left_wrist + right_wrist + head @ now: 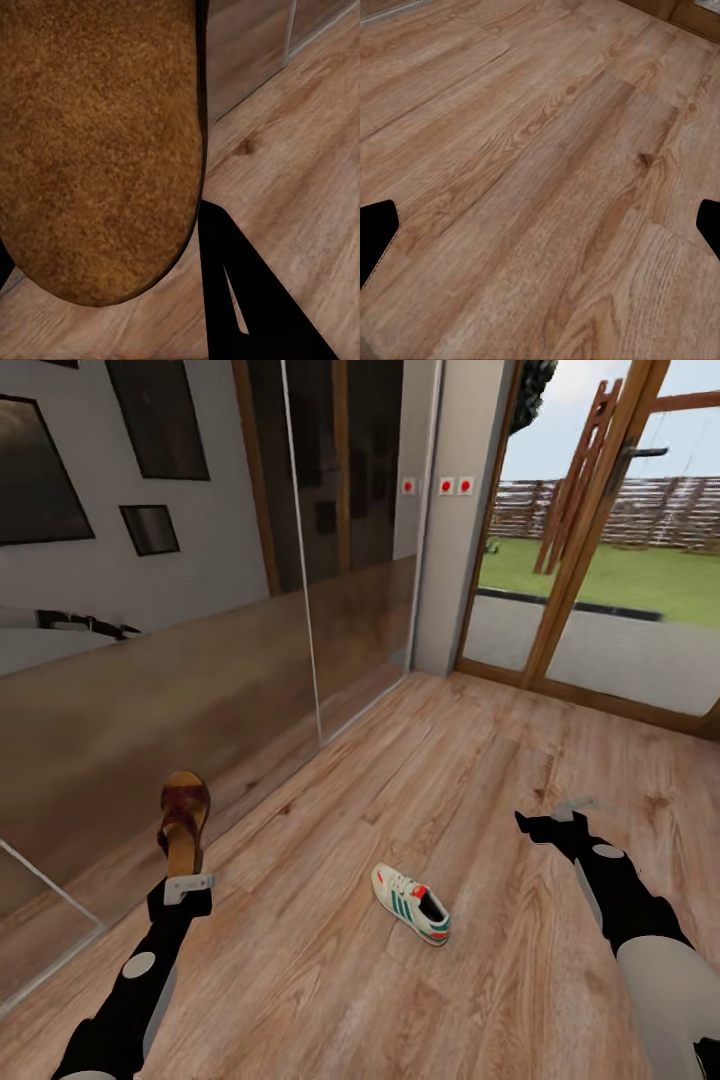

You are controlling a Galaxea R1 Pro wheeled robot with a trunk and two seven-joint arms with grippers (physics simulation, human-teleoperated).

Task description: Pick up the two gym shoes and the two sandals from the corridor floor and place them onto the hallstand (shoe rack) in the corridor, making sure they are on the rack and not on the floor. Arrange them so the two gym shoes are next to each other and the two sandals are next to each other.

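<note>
The left tool [187, 888] grips a sandal [184, 820] by its heel, holding it upright above the floor [400, 780] beside the mirrored wardrobe [200, 680]. The right tool [548, 822] hangs open and empty over bare planks. One sneaker [411, 903] lies on the floor between the arms. The flat sandal looks light and fairly stiff; the bulkier sneaker probably takes best across its sides, mid-length.

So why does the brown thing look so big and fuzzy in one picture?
In the left wrist view the sandal sits right against the camera, so it looms large and grainy. The head view shows the same sandal small and sharp in the left gripper, with a glossy wall panel reflecting the floor.
</note>
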